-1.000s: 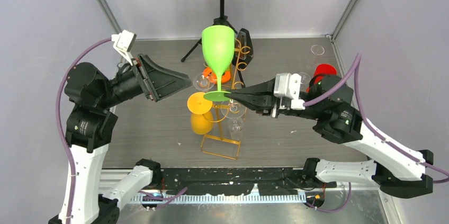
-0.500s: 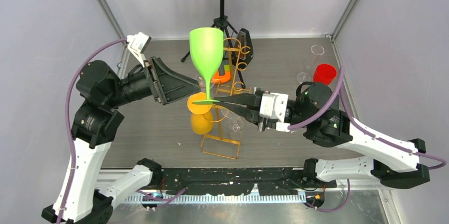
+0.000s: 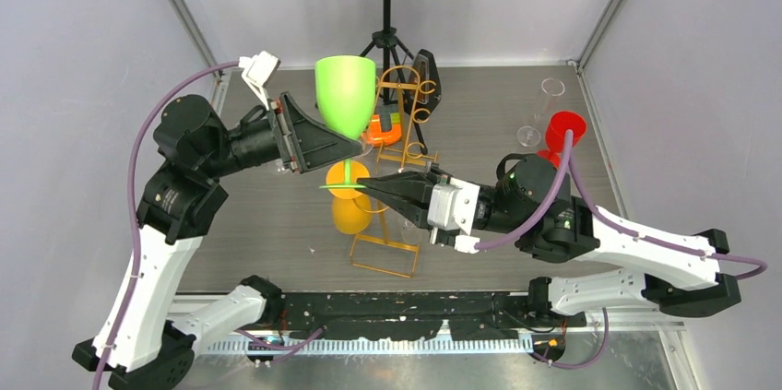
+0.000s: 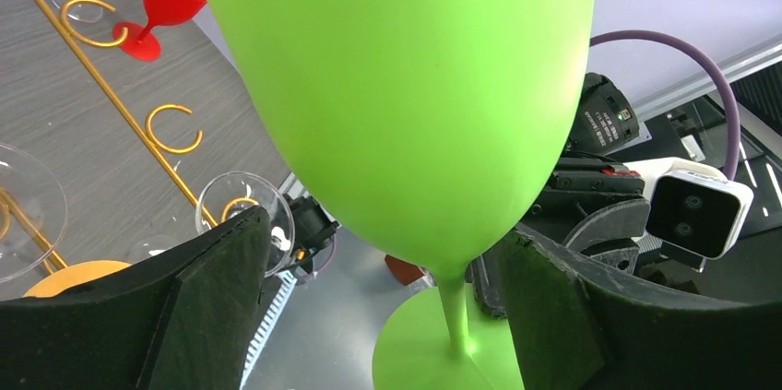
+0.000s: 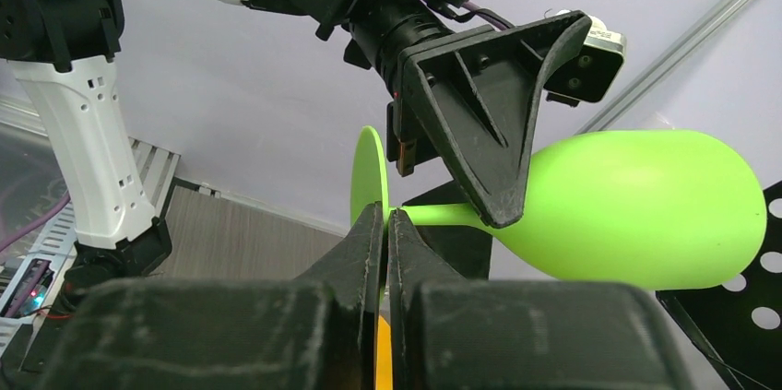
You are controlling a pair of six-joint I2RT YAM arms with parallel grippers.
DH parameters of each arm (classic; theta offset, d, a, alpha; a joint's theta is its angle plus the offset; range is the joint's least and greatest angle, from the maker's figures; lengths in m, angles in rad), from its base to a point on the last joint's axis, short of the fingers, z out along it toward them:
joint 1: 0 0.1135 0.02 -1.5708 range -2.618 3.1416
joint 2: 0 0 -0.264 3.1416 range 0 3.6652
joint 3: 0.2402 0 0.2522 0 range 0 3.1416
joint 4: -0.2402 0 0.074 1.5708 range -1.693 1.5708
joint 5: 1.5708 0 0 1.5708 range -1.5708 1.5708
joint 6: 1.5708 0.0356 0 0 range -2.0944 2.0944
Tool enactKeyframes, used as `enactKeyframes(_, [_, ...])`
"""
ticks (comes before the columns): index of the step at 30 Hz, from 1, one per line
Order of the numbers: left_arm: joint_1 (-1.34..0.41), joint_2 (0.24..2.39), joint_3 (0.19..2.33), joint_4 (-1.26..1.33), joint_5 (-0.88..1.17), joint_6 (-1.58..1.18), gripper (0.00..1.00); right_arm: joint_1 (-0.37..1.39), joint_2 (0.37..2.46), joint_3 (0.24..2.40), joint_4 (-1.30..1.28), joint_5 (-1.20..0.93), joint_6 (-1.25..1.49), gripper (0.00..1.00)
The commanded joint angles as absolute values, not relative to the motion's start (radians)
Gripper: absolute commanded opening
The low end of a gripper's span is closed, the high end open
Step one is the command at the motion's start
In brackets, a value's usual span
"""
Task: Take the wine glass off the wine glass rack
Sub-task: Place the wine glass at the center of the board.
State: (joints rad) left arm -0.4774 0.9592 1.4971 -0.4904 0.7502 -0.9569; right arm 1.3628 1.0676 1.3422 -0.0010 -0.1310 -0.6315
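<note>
From above, the green wine glass is seen held on its side. Its foot is clamped in the closed right pincer, and its bowl is set between the spread fingers of the left pincer. Since a second ago it has been carried a little to the left, and the left pincer has been brought around it.

From the left wrist, the bowl is flanked by wide-open fingers.

From the right wrist, the foot is gripped at the pincer's tips, with the bowl beyond.
</note>
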Motion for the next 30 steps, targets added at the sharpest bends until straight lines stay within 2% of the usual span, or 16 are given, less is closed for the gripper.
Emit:
enactKeyframes(1, [-0.494, 0.954, 1.512, -0.464, 0.737, -0.933, 0.84, 1.386, 1.072, 1.341, 0.092, -0.062, -0.671, 0.06])
enactKeyframes(3, [-0.501, 0.957, 1.513, -0.467, 0.736, -0.931, 0.76, 1.396, 1.076, 1.338, 0.1, -0.042, -0.686, 0.06])
enactKeyframes(13, [-0.514, 0.96, 1.524, -0.483, 0.74, -0.92, 0.25, 1.428, 1.079, 1.321, 0.136, 0.068, -0.746, 0.06])
enactKeyframes(14, [-0.515, 0.959, 1.523, -0.483, 0.739, -0.918, 0.1, 1.428, 1.079, 1.319, 0.14, 0.072, -0.746, 0.06])
enactKeyframes(15, [-0.517, 0.956, 1.521, -0.483, 0.738, -0.916, 0.02, 1.429, 1.078, 1.317, 0.142, 0.08, -0.746, 0.06])
enactKeyframes(19, [-0.517, 0.954, 1.516, -0.479, 0.74, -0.904, 0.0, 1.432, 1.068, 1.309, 0.142, 0.099, -0.735, 0.06])
enactKeyframes(21, [-0.518, 0.955, 1.516, -0.479, 0.744, -0.898, 0.0, 1.433, 1.053, 1.299, 0.141, 0.109, -0.725, 0.1])
enactKeyframes(25, [-0.518, 0.962, 1.517, -0.479, 0.751, -0.885, 0.0, 1.433, 1.015, 1.271, 0.139, 0.144, -0.709, 0.29])
enactKeyframes(29, [-0.518, 0.968, 1.516, -0.499, 0.754, -0.857, 0.0, 1.433, 0.963, 1.255, 0.109, 0.151, -0.67, 0.54])
enactKeyframes(30, [-0.518, 0.97, 1.517, -0.504, 0.757, -0.85, 0.0, 1.433, 0.949, 1.263, 0.084, 0.157, -0.652, 0.57])
